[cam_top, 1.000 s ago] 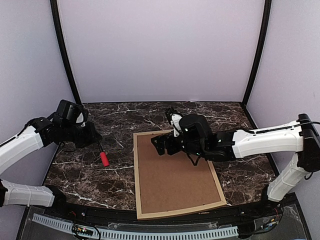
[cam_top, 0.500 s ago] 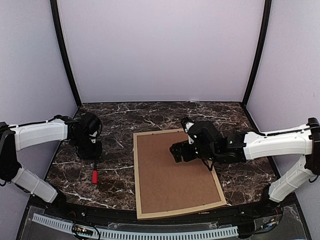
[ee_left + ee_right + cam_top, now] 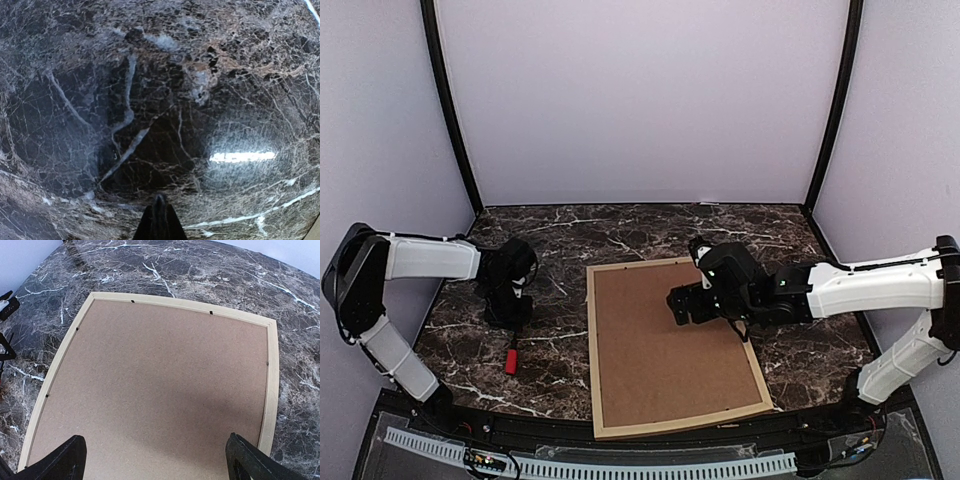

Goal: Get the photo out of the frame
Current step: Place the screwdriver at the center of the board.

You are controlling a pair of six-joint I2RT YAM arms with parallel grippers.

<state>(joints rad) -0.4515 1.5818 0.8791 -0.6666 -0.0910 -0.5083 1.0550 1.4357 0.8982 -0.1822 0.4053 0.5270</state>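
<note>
Right end effector [image 3: 682, 305], jaws spread wide and empty, hovers over the tabletop [image 3: 550, 240] and the wooden frame [image 3: 592, 350], which lies back-up. Its brown backing board [image 3: 665, 350] hides the photo. Left end effector [image 3: 510, 312] is clenched; contact with the red-handled tool [image 3: 511, 361] is unclear.

The frame [image 3: 593, 350]: pale natural wood. The backing board [image 3: 660, 350], centre: plain mid-brown, finely speckled. The table [image 3: 570, 235]: black marble, white and grey veining. The tool [image 3: 511, 361], lower left: red handle. The arms [image 3: 865, 285]: white shells, black joints. The walls [image 3: 640, 100]: pale lilac.
</note>
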